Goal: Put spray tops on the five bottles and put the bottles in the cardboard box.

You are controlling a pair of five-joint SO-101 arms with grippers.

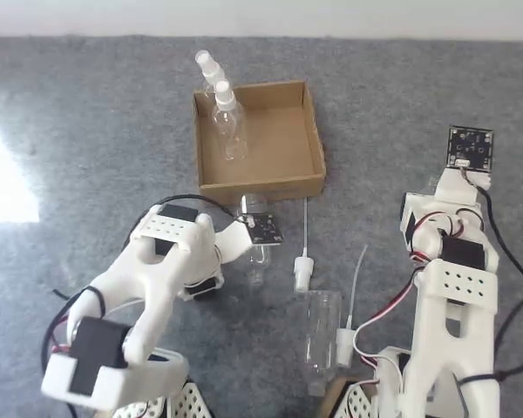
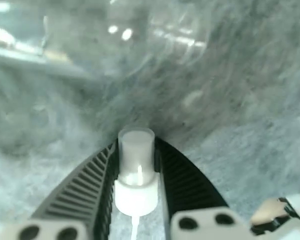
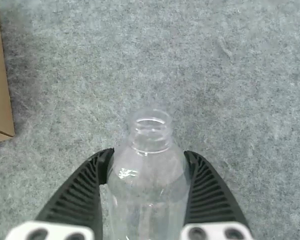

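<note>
Your left claw (image 2: 135,145) is clamped on a spray top (image 2: 136,172) and your right claw (image 3: 148,154) grips an uncapped bottle (image 3: 147,175) near the cardboard box (image 1: 261,185); you're at the capping step, so next bring top and open neck together, aligned

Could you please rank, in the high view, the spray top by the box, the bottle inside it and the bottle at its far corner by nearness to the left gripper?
1. Loose spray top, beside the left gripper.
2. Capped bottle, inside the box.
3. Corner bottle, at its far corner.
</note>
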